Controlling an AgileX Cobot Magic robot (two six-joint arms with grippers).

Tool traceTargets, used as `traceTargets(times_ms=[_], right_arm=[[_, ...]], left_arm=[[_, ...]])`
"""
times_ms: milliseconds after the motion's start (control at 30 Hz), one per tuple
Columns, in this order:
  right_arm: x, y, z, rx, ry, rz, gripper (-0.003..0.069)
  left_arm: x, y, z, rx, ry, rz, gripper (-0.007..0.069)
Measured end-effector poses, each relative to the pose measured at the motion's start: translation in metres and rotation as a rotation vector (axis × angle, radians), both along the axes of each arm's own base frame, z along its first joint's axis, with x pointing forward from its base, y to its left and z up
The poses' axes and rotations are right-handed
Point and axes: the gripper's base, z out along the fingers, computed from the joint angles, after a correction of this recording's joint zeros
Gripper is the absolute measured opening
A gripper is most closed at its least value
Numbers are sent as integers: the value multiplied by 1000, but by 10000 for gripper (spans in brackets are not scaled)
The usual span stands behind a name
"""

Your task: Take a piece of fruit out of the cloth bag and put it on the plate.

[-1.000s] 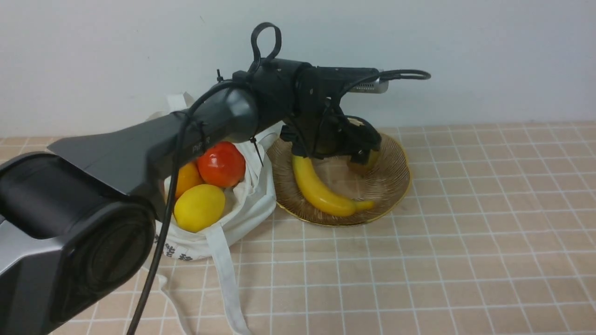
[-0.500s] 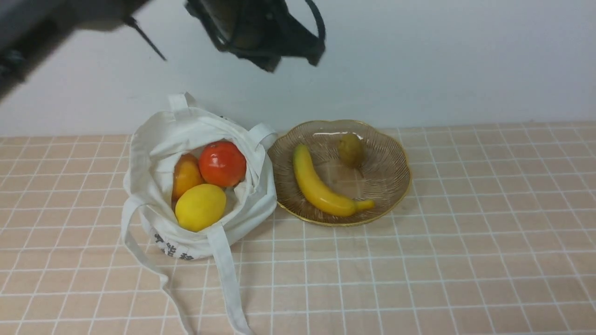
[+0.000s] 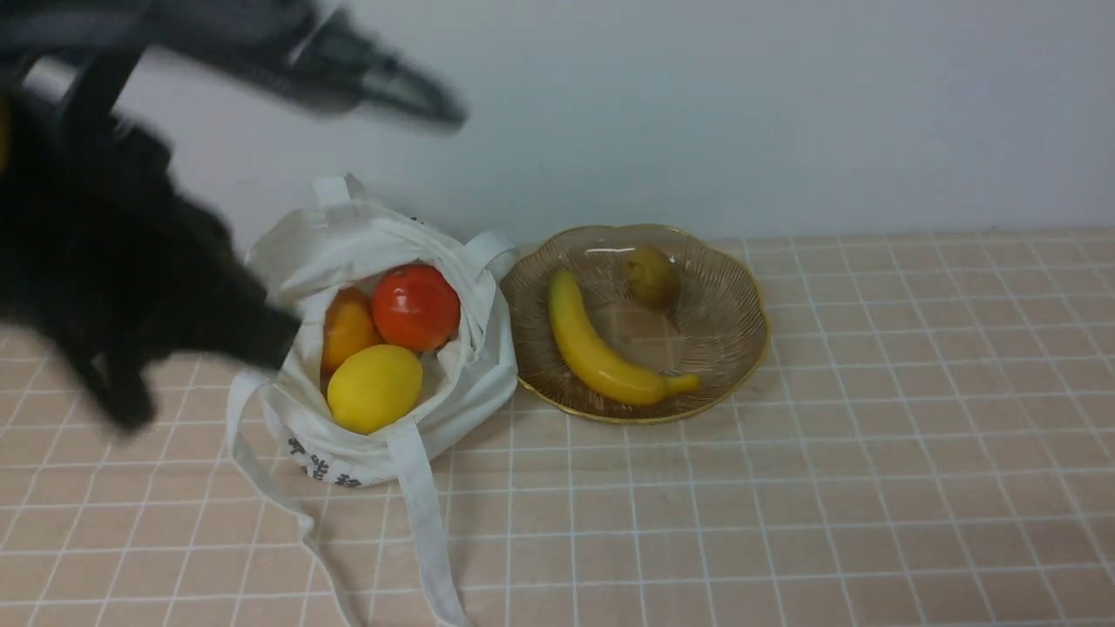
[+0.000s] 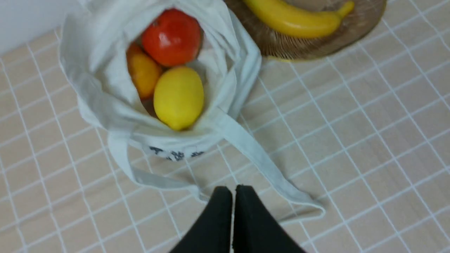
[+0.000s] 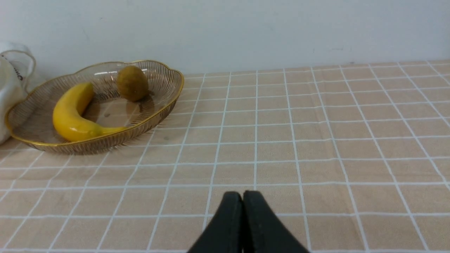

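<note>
The kiwi (image 3: 652, 276) has been left on the plate (image 3: 733, 300) beside the banana (image 3: 597, 353). The left hand (image 4: 233, 191) has been withdrawn above the bag (image 3: 475, 383), pressed closed and empty. The task is judged done.

Kiwi: I see the small oval fuzzy kiwi (image 3: 652, 276) as dull olive-brown.
Plate: the round ribbed glass plate (image 3: 732, 322) is amber with a golden rim.
Bag: the soft cloth bag (image 3: 348, 239) is white with dark printed characters.
In bag: 1 yellow oval lemon (image 3: 375, 387), 1 glossy red round fruit (image 3: 416, 306), 1 orange fruit (image 3: 347, 329).
Banana: the long curved banana (image 3: 592, 353) is yellow.
Table: the gridded table cover (image 3: 827, 488) is peach with white lines.
</note>
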Motion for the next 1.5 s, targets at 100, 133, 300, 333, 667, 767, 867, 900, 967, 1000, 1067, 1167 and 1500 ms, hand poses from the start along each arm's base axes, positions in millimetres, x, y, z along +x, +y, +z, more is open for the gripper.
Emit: traceTargets(times_ms=[100,133,300,333,667,767,867,900,967,1000,1067,1167,1500], right_arm=[[0,0,0,0,0,0,-13],[0,0,0,0,0,0,-13],[0,0,0,0,0,0,-13],[0,0,0,0,0,0,-13],[0,0,0,0,0,0,-13],[0,0,0,1,-1,0,-14],[0,0,0,1,-1,0,-14],[0,0,0,1,-1,0,-14],[0,0,0,1,-1,0,-14],[0,0,0,1,-1,0,-14],[0,0,0,1,-1,0,-14],[0,0,0,1,-1,0,-14],[0,0,0,0,-1,0,-14]], left_arm=[[-30,14,-32,-107,-80,-8,-8],[-36,16,-39,-144,-121,-13,-8],[-77,38,-94,-338,-385,-45,-8],[-86,43,-103,-373,-442,-52,-8],[-119,63,-149,-478,-650,-71,-8],[-118,63,-153,-444,-640,-72,-8],[-117,63,-155,-436,-628,-67,-8],[-117,63,-155,-436,-624,-65,-8],[-117,63,-157,-425,-608,-60,-8],[-116,64,-158,-420,-603,-50,-8],[-116,66,-161,-394,-589,-10,-8],[-114,69,-166,-357,-587,67,-8],[-105,82,-206,-221,-583,362,-8]])
